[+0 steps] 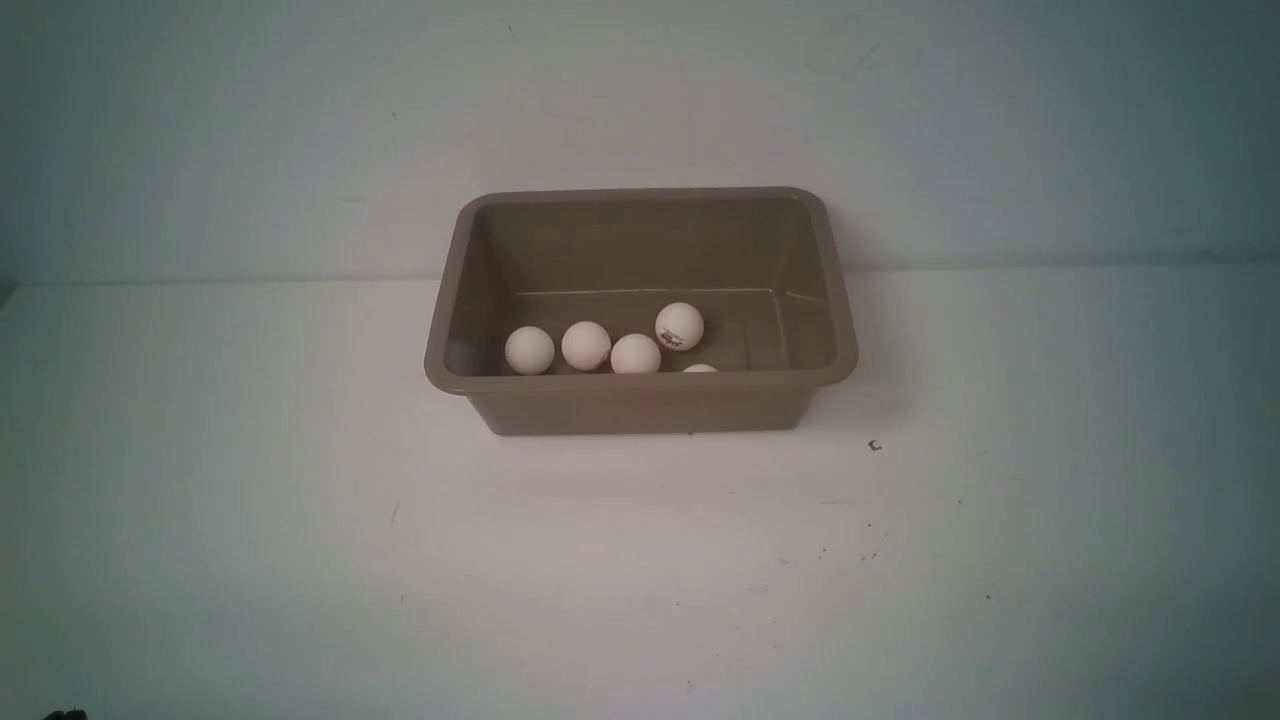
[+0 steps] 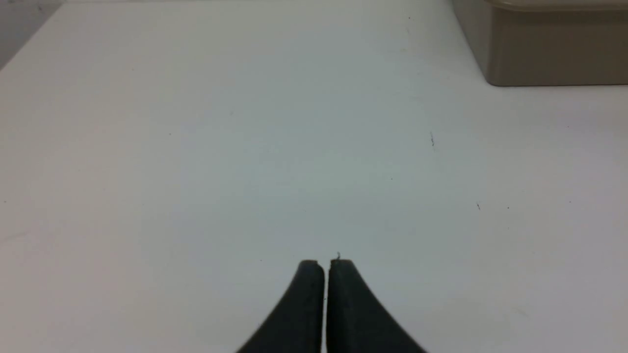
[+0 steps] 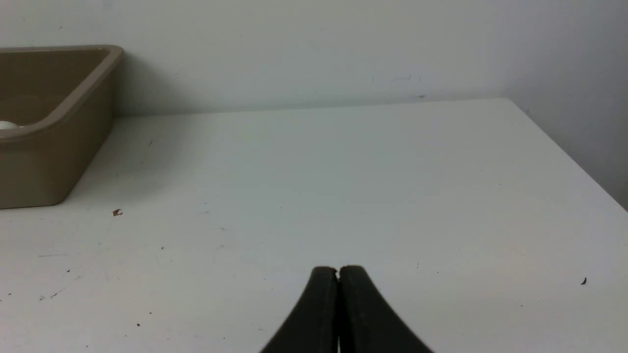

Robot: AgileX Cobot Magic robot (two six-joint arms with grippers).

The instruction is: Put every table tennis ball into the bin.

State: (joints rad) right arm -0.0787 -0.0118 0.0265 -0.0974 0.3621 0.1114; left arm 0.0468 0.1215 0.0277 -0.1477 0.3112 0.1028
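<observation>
The taupe bin (image 1: pixel 640 398) stands at the middle of the white table, against the back wall. Several white table tennis balls lie inside it: one (image 1: pixel 529 350) at the left, one (image 1: pixel 586 345) beside it, one (image 1: pixel 635 354) in the middle, a marked one (image 1: pixel 679 326) behind, and another (image 1: pixel 700 369) mostly hidden by the near rim. No ball shows on the table. My left gripper (image 2: pixel 326 263) is shut and empty over bare table, with the bin's corner (image 2: pixel 549 54) far off. My right gripper (image 3: pixel 338 269) is shut and empty, away from the bin (image 3: pixel 44 162). Only a dark tip of my left arm shows in the front view.
A small dark speck (image 1: pixel 875 446) lies on the table to the right of the bin. The wall runs close behind the bin. The table's right edge (image 3: pixel 574 162) shows in the right wrist view.
</observation>
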